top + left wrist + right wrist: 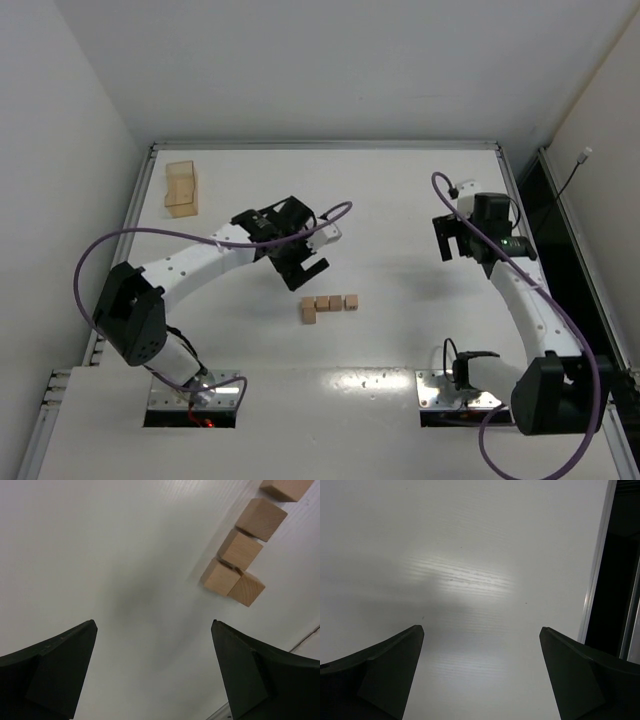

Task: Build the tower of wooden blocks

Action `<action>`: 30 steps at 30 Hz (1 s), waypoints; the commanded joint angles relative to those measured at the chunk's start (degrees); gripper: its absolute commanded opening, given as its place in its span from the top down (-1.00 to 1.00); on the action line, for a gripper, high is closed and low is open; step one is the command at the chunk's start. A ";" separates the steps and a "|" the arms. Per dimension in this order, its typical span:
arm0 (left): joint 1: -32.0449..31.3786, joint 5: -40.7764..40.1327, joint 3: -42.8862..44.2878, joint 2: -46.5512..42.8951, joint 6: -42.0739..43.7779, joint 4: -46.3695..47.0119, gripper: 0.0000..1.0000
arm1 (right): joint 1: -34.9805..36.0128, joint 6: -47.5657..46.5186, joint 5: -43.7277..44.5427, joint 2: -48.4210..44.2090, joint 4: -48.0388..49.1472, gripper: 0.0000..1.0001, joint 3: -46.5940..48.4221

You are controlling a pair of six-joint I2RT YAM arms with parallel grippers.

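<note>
**A:** How far along is the tower?

**B:** Not started, in my judgement. Nearest to the arm bases, the wood blocks (323,302) all lie flat on the table (400,190), about in the middle. They make a short row, side to side, with a small gap before the right-most one. One more block lies on the near side of the row's left end, so the shape is like an L. No block sits on another one.

**A:** Do the grippers hold something?

**B:** No. A little further back, the left gripper (305,270) hangs just beyond the blocks, its jaws spread wide with nothing between them. In its wrist view the blocks are up and to the right of the fingers, not touching them. The right gripper (452,245) is well apart, toward the right side of the table. It is also wide open and empty, and its own camera shows only bare table between the fingers.

**A:** Is there anything at the back?

**B:** A larger tan box (181,188) in the far left corner. It is not part of the stack.

**A:** So what is left?

**B:** Everything, I think. One block must serve as the base, and each other block must go on top of it.
</note>
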 commanded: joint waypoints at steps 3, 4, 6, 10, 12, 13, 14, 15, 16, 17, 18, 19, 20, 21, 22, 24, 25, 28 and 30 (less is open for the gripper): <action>-7.40 -4.41 -3.66 -1.81 -1.21 7.89 -0.90 | -1.39 -4.09 -4.99 -3.42 -5.80 -1.00 -0.53; -9.06 -4.41 -4.70 -2.33 -2.00 8.94 -0.87 | -1.40 -6.71 -6.86 -3.42 -7.82 -1.00 -0.53; -10.48 -3.89 -5.59 -2.34 -3.85 11.23 -0.82 | -1.40 -9.10 -10.37 -3.42 -9.15 -1.00 -0.53; -12.77 -2.57 -7.08 -1.11 -5.61 14.66 -0.73 | -1.92 -11.13 -10.05 -2.02 -10.31 -1.00 1.58; -14.96 -2.57 -7.88 0.99 -5.61 16.24 -0.71 | -2.54 -11.13 -10.04 -1.40 -10.30 -1.00 1.58; -15.83 -2.57 -6.23 1.87 -5.09 16.25 -0.67 | -2.54 -11.13 -10.56 -1.40 -10.30 -1.00 1.58; -17.32 -2.57 -5.43 2.66 -5.08 16.25 -0.65 | -3.24 -10.43 -12.13 -1.40 -10.30 -1.00 1.58; -17.95 -2.57 -4.64 3.72 -5.08 15.73 -0.61 | -3.24 -9.47 -12.84 -1.40 -10.30 -1.00 1.58; -18.47 -3.18 -3.93 3.73 -4.39 15.72 -0.59 | -3.85 -9.46 -13.46 -0.88 -10.30 -1.00 1.58; -18.48 -3.18 -3.92 4.25 -4.38 15.72 -0.56 | -4.38 -8.68 -14.07 -0.87 -10.30 -1.00 1.58; -19.09 -3.70 -3.92 4.25 -3.51 16.24 -0.49 | -4.38 -8.15 -14.08 -0.87 -10.30 -1.00 1.58; -19.09 -4.32 -3.92 5.04 -2.89 17.03 -0.49 | -4.91 -8.14 -14.08 -0.27 -10.30 -1.00 1.58; -19.09 -4.33 -3.92 5.05 -2.89 17.04 -0.45 | -4.91 -8.14 -14.60 -0.26 -10.30 -1.00 2.10; -19.09 -4.33 -3.92 6.00 -2.89 17.04 -0.45 | -5.43 -8.14 -14.61 0.26 -10.30 -1.00 2.11; -19.09 -4.33 -3.40 6.53 -2.89 17.04 -0.45 | -5.44 -8.14 -14.61 0.27 -10.30 -1.00 2.11; -19.62 -4.33 -3.40 7.15 -2.89 17.65 -0.45 | -6.05 -7.62 -15.83 0.27 -10.30 -1.00 2.11; -19.62 -4.33 -3.40 7.68 -2.37 18.26 -0.45 | -6.05 -7.61 -15.84 0.27 -10.30 -1.00 2.63; -19.62 -4.33 -2.79 8.99 -1.75 19.49 -0.49 | -7.19 -7.00 -17.06 0.27 -10.30 -1.00 2.64; -19.62 -5.20 -2.17 9.61 -1.22 20.03 -0.52 | -7.81 -6.47 -17.59 0.27 -10.30 -1.00 2.64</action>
